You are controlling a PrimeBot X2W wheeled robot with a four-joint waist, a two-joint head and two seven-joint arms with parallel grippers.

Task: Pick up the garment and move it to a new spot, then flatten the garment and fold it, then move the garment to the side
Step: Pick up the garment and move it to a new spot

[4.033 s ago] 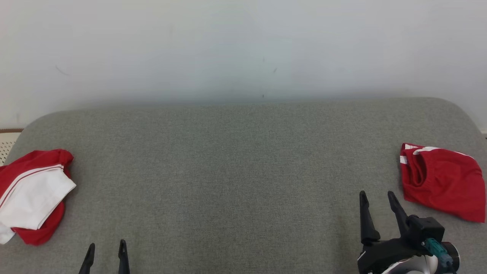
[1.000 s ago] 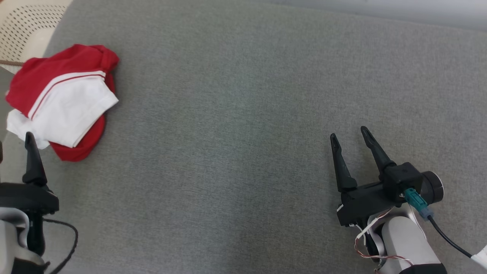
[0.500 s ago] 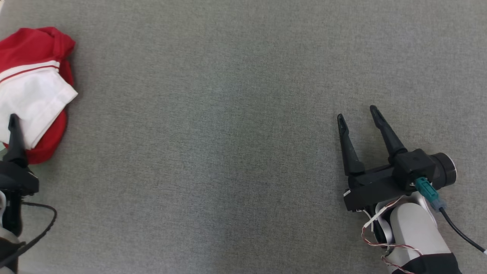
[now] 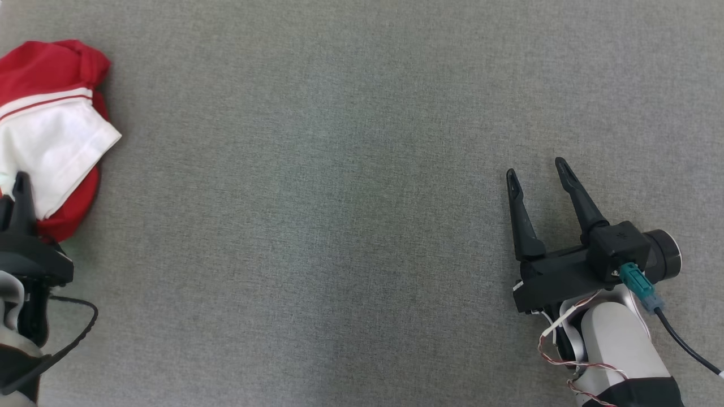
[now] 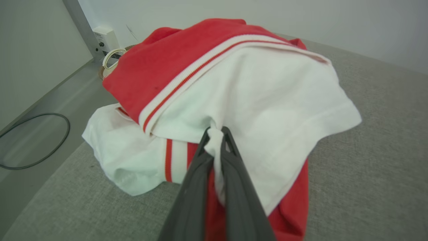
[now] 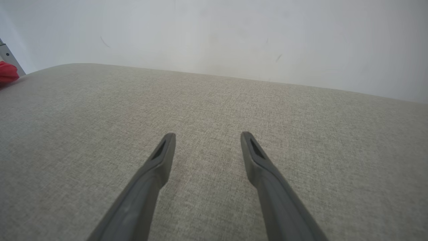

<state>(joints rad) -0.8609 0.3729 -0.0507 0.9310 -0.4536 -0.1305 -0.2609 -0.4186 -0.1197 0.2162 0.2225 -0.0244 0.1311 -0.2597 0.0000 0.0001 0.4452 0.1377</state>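
Garment (image 4: 51,124): red and white with striped red-and-white trim, bunched in a heap at the left end of the grey upholstered surface (image 4: 317,226).
Left gripper (image 5: 215,132): jaws clamped together on a pinch of the garment's white cloth at its near edge.
Right gripper (image 4: 536,167): jaws apart with nothing between them, well to the right of the garment, over bare grey fabric.
Head view adds: the wide bare stretch between the garment and the right gripper; a teal connector (image 4: 632,278) with a dark lead on that gripper's body, far from the garment.
Left wrist view adds: the white fold squeezed between the two dark fingers (image 5: 197,174); beyond the garment, a white wall box (image 5: 105,36), a grey post (image 5: 78,26) and a pale loop (image 5: 112,57); left of the garment, a dark cable (image 5: 50,147) curled on the floor.
Right wrist view adds: a pale wall (image 6: 214,40) with faint scuffs, and a red sliver of the garment at the left edge.
Writing: marks on the wall box are too small to read.
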